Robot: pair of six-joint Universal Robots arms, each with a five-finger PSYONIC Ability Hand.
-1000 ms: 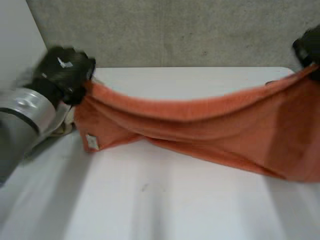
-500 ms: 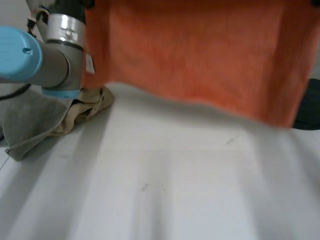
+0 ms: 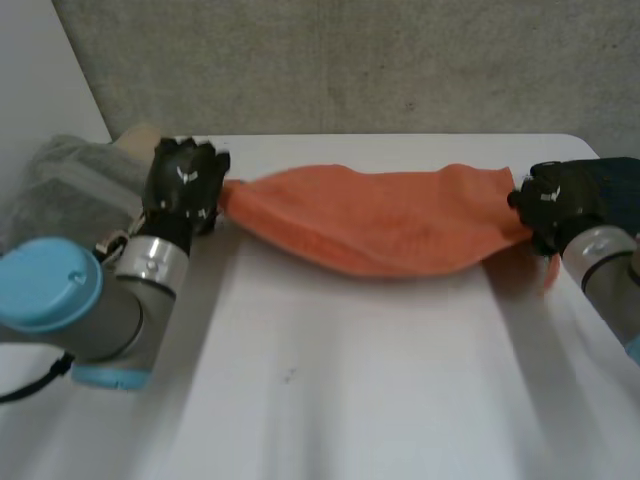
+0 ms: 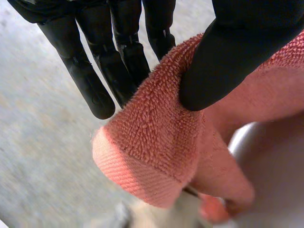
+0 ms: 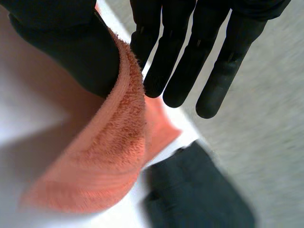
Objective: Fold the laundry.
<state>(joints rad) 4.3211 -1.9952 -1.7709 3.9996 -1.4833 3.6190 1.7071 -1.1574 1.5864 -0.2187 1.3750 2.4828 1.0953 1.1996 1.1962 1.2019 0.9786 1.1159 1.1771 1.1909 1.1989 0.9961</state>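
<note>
Pinching opposite ends of the orange towel (image 3: 390, 225), my left hand (image 3: 183, 185) and right hand (image 3: 560, 200) stretch it over the counter (image 3: 350, 400). I should lower both evenly.

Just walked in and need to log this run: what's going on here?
The robot holds an orange towel between both hands: the left hand pinches one end, the right hand the other, thumb against fingers. The towel hangs stretched and sagging over the white table, not yet folded. A grey cloth lies by the left arm.
</note>
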